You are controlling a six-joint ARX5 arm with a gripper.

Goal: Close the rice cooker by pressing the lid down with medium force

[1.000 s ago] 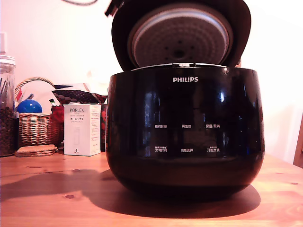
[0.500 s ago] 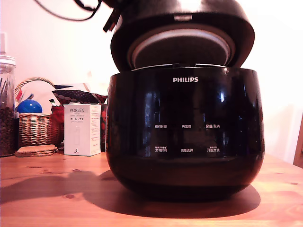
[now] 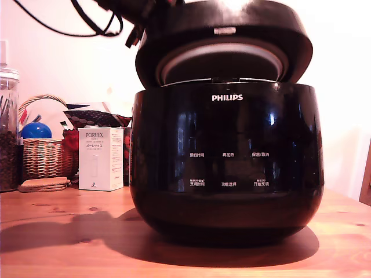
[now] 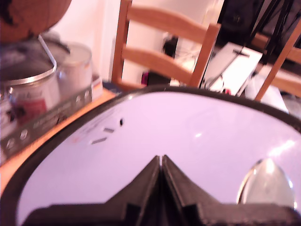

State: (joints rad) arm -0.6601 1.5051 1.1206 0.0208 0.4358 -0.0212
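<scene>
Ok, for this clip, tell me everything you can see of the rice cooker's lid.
The lid is a thick, round, glossy black cap as wide as the rice cooker. It is partly lowered, tilted with its front edge raised, so a gap remains above the rim. Its underside shows a dark disc ringed in pale grey. In the wrist view its top reflects bright light, and the gripper, jaws together, presses on it.
</scene>
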